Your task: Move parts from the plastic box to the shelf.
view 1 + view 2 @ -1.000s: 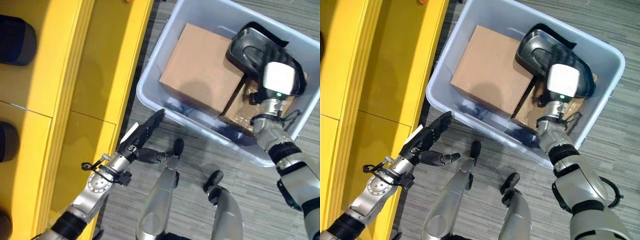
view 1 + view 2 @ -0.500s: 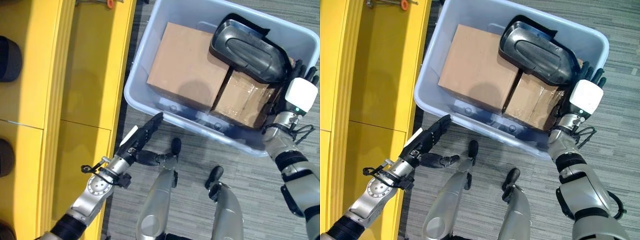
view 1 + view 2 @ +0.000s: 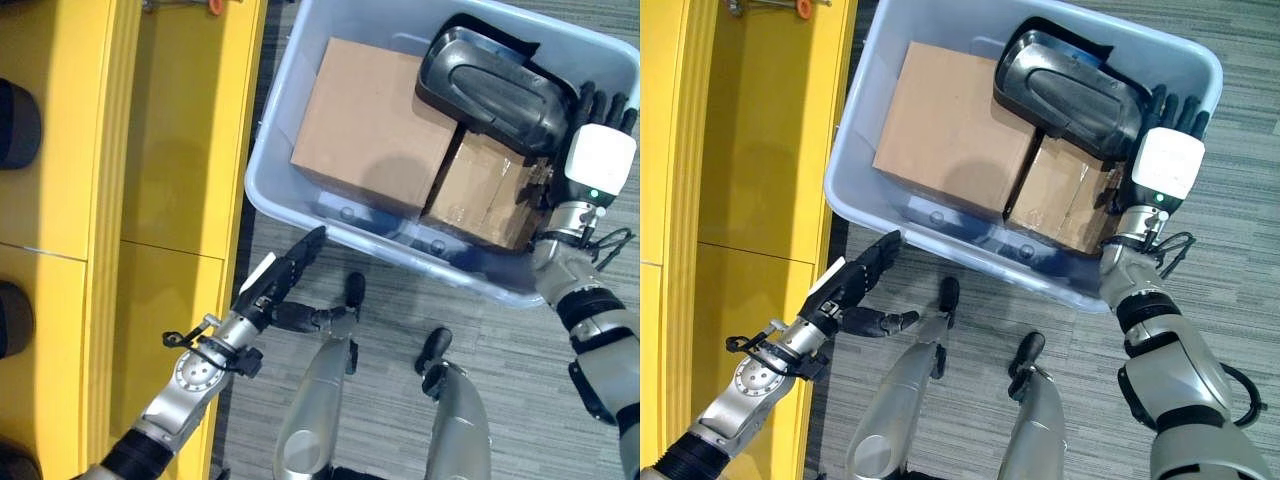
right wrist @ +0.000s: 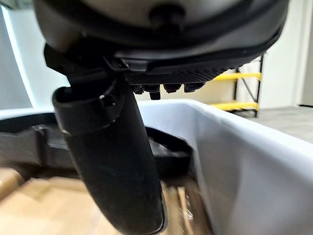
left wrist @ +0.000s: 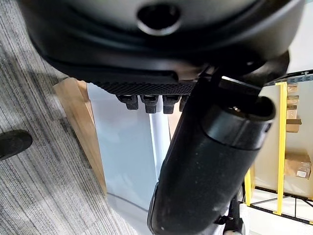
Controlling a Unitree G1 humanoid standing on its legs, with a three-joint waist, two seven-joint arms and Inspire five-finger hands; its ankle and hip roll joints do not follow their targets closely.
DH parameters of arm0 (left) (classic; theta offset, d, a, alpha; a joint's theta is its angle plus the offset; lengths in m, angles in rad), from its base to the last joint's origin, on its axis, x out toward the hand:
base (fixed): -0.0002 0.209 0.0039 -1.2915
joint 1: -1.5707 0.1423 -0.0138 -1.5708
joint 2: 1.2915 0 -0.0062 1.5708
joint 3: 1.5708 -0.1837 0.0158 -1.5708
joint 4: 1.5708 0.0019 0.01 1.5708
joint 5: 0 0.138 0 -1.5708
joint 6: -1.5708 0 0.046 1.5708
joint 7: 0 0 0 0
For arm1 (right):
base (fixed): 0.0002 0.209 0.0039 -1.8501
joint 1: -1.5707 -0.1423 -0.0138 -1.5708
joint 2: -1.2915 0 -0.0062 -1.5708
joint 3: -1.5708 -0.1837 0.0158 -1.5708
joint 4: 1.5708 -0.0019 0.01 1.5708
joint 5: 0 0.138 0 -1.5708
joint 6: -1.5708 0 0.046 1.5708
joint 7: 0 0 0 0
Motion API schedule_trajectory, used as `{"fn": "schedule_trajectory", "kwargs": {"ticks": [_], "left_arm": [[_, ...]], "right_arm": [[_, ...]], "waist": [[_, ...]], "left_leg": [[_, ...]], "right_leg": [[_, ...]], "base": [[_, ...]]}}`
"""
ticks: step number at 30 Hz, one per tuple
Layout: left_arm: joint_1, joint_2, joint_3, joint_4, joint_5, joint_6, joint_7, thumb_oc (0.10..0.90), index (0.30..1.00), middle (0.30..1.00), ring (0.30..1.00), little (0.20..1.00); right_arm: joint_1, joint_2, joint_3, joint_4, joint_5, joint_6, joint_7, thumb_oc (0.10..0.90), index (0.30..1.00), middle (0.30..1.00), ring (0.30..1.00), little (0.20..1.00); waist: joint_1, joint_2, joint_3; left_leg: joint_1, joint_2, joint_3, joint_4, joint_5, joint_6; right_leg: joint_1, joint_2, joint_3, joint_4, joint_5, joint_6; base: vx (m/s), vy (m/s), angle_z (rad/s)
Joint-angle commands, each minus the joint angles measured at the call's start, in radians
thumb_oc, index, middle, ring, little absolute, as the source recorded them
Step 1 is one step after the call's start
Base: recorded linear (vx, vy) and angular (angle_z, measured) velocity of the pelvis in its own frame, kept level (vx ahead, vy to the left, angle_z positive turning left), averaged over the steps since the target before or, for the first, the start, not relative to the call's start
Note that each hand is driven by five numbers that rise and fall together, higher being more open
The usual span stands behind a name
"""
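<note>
In the left eye view the plastic box (image 3: pixel 283 170) stands on the floor just beside the yellow shelf (image 3: pixel 180 150). It holds a large cardboard carton (image 3: pixel 370 125), a smaller carton (image 3: pixel 480 195) beside it, and a black moulded part (image 3: pixel 495 80) lying across the top of the small carton. The left robot hand (image 3: pixel 280 285) hovers below the box's near wall, fingers straight and spread, holding nothing. The right robot hand (image 3: pixel 598 150), with its white back cover, sits at the box's right end, close beside the black part, fingers extended and nothing gripped.

The right eye view gives the same layout: the right robot hand (image 3: pixel 1165 150) is over the box's right rim next to the black part (image 3: pixel 1070 90), and the left robot hand (image 3: pixel 855 285) is just outside the box, apart from it.

The left wrist view looks past straight fingers at the box's pale wall (image 5: pixel 124 147) and an edge of cardboard (image 5: pixel 80 122).

The right wrist view shows the box's inner wall (image 4: pixel 244 161) with the black part (image 4: pixel 168 147) and cardboard lying beyond the open fingers.

Judging from this, the transfer is not finished: parts remain in the box, and a grasp on the black part looks like the step in hand
</note>
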Motion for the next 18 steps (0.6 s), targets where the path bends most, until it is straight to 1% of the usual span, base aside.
{"fn": "schedule_trajectory", "kwargs": {"ticks": [1,5,7,8,12,16,18], "left_arm": [[-0.010,-0.044,0.008,-0.102,-0.038,-0.075,0.009,0.900,1.000,1.000,1.000,1.000],[-0.004,-0.041,0.012,-0.100,-0.042,-0.077,0.001,0.900,1.000,1.000,1.000,1.000],[-0.002,-0.045,0.014,-0.101,-0.041,-0.076,-0.005,0.900,1.000,1.000,1.000,1.000],[-0.002,-0.048,0.011,-0.094,-0.035,-0.079,-0.012,0.900,1.000,1.000,1.000,1.000],[-0.013,-0.045,-0.002,-0.081,-0.036,-0.085,-0.012,0.900,1.000,1.000,1.000,1.000],[-0.029,-0.044,-0.011,-0.073,-0.041,-0.081,-0.012,0.900,1.000,1.000,1.000,1.000],[-0.032,-0.043,-0.016,-0.071,-0.038,-0.079,-0.011,0.900,1.000,1.000,1.000,1.000]], "right_arm": [[-0.089,-0.151,0.016,-0.084,-0.111,-0.036,-0.156,0.900,1.000,1.000,1.000,1.000],[-0.083,-0.159,0.020,-0.133,-0.157,-0.048,-0.149,0.900,1.000,1.000,1.000,1.000],[-0.070,-0.158,0.025,-0.157,-0.152,-0.049,-0.137,0.900,1.000,1.000,1.000,1.000],[-0.056,-0.149,0.036,-0.155,-0.165,-0.042,-0.155,0.900,1.000,1.000,1.000,1.000],[-0.069,-0.136,0.053,-0.127,-0.161,-0.048,-0.157,0.900,1.000,1.000,1.000,1.000],[-0.104,-0.127,0.077,-0.092,-0.170,-0.067,-0.121,0.900,1.000,1.000,1.000,1.000],[-0.117,-0.120,0.097,-0.073,-0.150,-0.070,-0.102,0.900,1.000,1.000,1.000,1.000]], "waist": [[0.012,0.063,-0.024],[0.011,0.062,-0.024],[0.011,0.061,-0.024],[0.013,0.061,-0.024],[0.017,0.065,-0.024],[0.023,0.069,-0.024],[0.028,0.070,-0.024]], "left_leg": [[0.021,-0.048,0.000,0.035,-0.157,0.017],[0.018,-0.049,-0.002,0.041,-0.158,0.017],[0.016,-0.049,-0.001,0.041,-0.158,0.017],[0.014,-0.048,-0.001,0.040,-0.157,0.018],[0.002,-0.049,-0.003,0.045,-0.157,0.019],[-0.009,-0.050,-0.006,0.047,-0.155,0.018],[-0.014,-0.051,-0.007,0.047,-0.153,0.018]], "right_leg": [[-0.002,0.069,-0.070,0.059,-0.046,-0.036],[-0.006,0.069,-0.070,0.066,-0.048,-0.036],[-0.011,0.068,-0.071,0.070,-0.049,-0.035],[-0.014,0.067,-0.073,0.070,-0.047,-0.035],[-0.025,0.066,-0.076,0.075,-0.047,-0.035],[-0.034,0.064,-0.080,0.079,-0.047,-0.035],[-0.039,0.063,-0.084,0.082,-0.047,-0.035]], "base": [[0.00,0.000,0.00],[0.00,0.000,0.00],[0.00,0.000,0.00],[0.00,0.000,0.00],[0.00,0.000,0.00],[0.00,0.000,0.00],[0.00,0.000,0.00]]}}
